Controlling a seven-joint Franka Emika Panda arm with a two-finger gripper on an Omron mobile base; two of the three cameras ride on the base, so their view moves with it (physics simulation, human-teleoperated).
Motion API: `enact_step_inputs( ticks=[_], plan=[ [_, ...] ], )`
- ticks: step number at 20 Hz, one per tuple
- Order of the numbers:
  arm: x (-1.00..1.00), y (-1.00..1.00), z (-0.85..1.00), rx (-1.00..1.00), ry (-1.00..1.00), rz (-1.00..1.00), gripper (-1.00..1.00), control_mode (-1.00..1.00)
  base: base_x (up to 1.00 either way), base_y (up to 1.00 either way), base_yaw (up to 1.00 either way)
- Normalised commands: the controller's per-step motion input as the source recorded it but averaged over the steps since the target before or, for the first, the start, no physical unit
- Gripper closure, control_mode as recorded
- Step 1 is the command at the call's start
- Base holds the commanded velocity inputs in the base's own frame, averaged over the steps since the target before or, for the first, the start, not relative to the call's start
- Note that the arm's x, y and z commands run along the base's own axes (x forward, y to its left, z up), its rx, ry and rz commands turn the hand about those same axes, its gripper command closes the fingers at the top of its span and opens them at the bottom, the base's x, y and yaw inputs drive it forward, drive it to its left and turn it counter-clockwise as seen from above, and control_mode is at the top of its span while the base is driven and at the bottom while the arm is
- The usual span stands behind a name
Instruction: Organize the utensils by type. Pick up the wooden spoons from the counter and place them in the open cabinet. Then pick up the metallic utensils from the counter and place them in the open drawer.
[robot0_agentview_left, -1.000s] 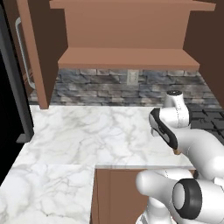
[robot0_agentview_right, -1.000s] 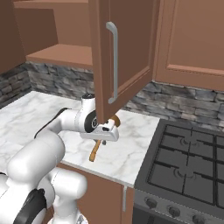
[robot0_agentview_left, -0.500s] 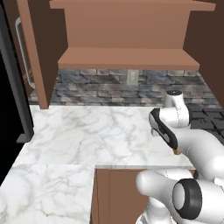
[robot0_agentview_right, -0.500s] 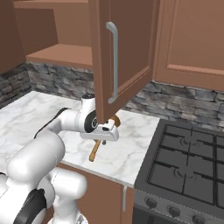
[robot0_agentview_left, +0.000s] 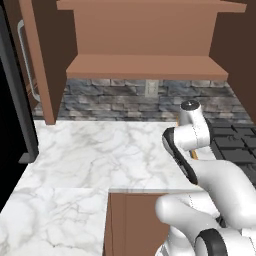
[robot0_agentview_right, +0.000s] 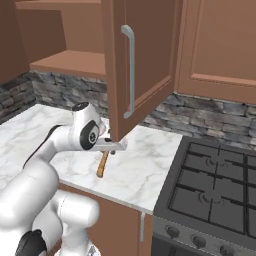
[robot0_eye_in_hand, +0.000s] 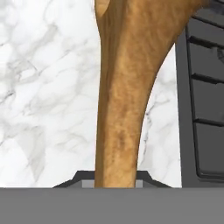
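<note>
The arm has shifted a little since the earlier frames, but your gripper (robot0_agentview_right: 111, 145) stays clamped on the wooden spoon (robot0_agentview_right: 102, 163), low at centre-left of the right base view above the counter (robot0_agentview_right: 145, 165). The handle hangs down and slightly left from the jaws. Your target, the open cabinet (robot0_agentview_right: 65, 62), sits at upper left, so lift and swing that way.

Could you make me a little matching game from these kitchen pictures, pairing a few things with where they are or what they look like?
Things:
1. wooden spoon
2. counter
3. open cabinet
4. stove

Descriptions:
A. dark, with burner grates, to the right of the counter
B. brown, with a bare shelf
C. clamped in the gripper, handle hanging down
D. white marble with grey veins

Pairs: 1-C, 2-D, 3-B, 4-A
</note>
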Motion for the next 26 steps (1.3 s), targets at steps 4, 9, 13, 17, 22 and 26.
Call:
enact_step_inputs(
  ticks=[4,9,13,17,22,26],
  plan=[
    [0.04,0.45,0.51,-0.39,-0.1,0.15,1.0,-1.0,0.0,0.0,0.0],
    [0.05,0.41,0.56,-0.43,-0.04,0.31,1.0,-1.0,0.0,0.0,0.0],
    [0.13,0.31,0.64,-0.31,0.0,0.45,1.0,-1.0,0.0,0.0,0.0],
    [0.25,0.15,0.64,-0.22,0.06,0.47,1.0,-1.0,0.0,0.0,0.0],
    [0.15,0.17,0.56,-0.26,0.01,0.43,1.0,-1.0,0.0,0.0,0.0],
    [0.04,0.23,0.46,-0.21,-0.01,0.1,1.0,-1.0,0.0,0.0,0.0]
  ],
)
